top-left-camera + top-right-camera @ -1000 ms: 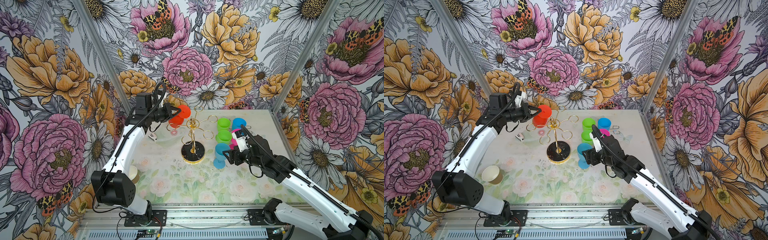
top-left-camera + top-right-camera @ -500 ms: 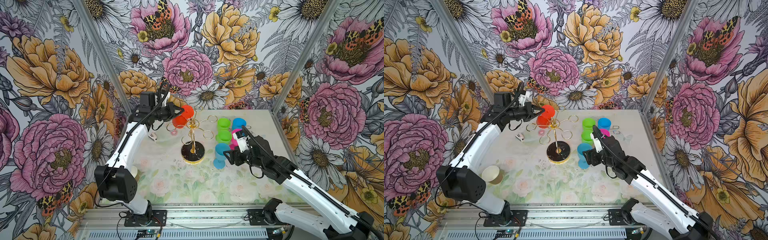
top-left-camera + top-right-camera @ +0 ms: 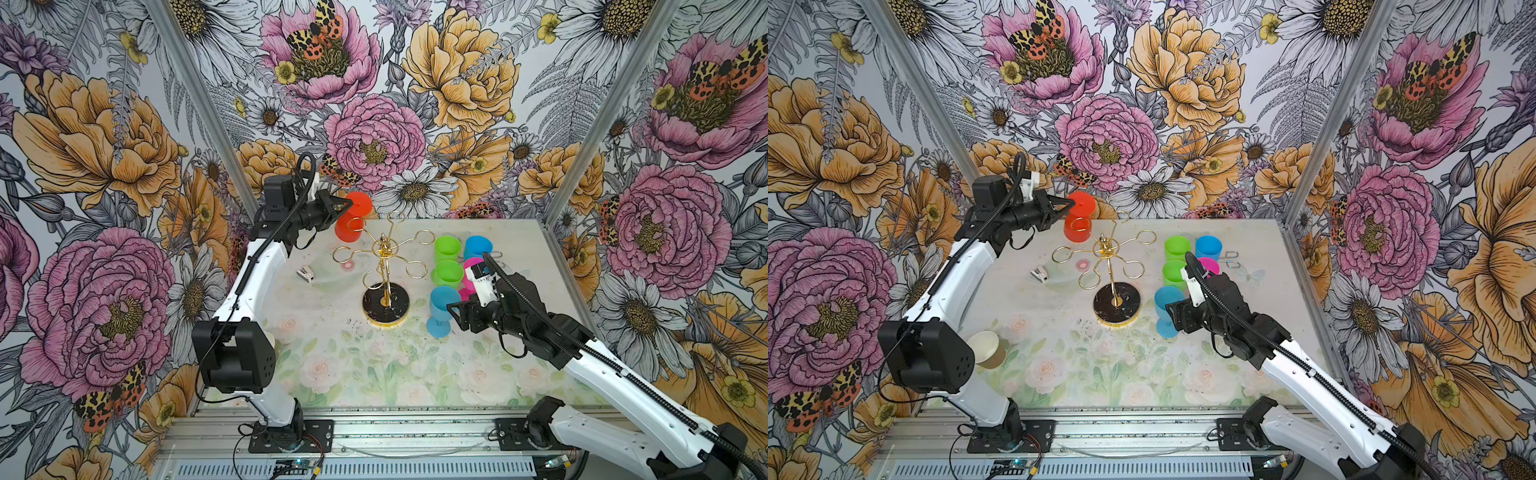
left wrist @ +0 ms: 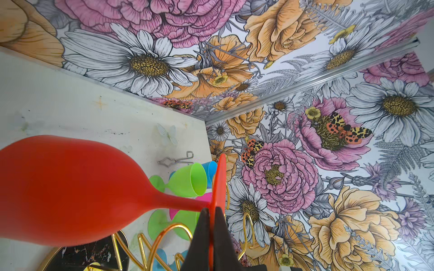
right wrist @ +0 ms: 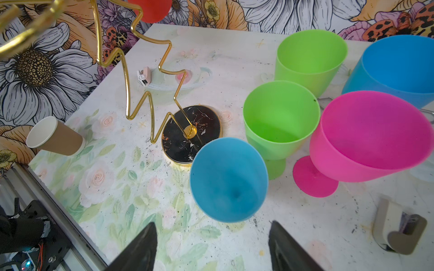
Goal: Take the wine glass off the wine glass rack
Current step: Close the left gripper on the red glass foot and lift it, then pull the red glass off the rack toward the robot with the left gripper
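Lifting has begun at the back: over the last second the left gripper (image 4: 212,212) has drawn the red wine glass (image 3: 343,235) a little higher in both top views, while everything else has stayed put. At the front of the table (image 3: 374,374), a paper cup (image 3: 986,349) stands upright near the left arm. Further in, the right gripper (image 5: 212,234) waits with its jaws apart and empty, just beside an upright blue glass (image 5: 229,180). Two green glasses (image 5: 281,117), a pink glass (image 5: 375,131) and a second blue glass (image 5: 399,65) stand beyond it. Mid-table stands the rack (image 3: 374,307), five of its loops bare. Farthest back, the left jaws are pinched tight on the edge of the red glass's foot, with the bowl hanging down. One gold loop shows in front of the bowl, so I cannot tell whether the stem is free. It likely needs more travel outward before the glass counts as off.
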You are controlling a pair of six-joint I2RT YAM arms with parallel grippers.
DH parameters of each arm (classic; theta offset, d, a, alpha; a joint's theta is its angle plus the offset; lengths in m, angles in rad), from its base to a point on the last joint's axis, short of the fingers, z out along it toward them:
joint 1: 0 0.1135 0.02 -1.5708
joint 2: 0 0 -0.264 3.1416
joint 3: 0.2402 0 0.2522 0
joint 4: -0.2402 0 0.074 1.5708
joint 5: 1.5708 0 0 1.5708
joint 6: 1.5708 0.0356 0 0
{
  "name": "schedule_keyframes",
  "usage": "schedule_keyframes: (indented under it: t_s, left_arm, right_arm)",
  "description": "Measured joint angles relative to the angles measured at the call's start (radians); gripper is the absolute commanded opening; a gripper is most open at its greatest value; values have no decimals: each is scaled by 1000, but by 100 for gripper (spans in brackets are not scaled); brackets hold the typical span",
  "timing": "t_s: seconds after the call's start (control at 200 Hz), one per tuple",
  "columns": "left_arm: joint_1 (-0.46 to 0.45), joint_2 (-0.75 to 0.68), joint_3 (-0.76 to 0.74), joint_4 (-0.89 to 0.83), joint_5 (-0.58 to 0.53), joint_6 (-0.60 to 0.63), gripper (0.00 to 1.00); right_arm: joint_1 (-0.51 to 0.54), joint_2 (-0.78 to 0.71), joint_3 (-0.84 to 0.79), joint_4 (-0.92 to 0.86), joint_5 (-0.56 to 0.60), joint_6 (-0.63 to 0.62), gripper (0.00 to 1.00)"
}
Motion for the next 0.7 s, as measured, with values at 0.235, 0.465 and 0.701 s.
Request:
schedule_keyframes:
  t_s: [0.235,0.465,0.701]
  left_arm:
    - [82,-22,-92,97,-2,-69,0]
    - [146,-205,-243,45,-78,-25,0]
    - [167,-453,-399,-77,-192,96,0]
  right_arm:
    - [0,-17,-7,4,0,11,76]
    - [0,-16,-7,13,0,18,76]
    - [0,-13,-7,15,-1,20,76]
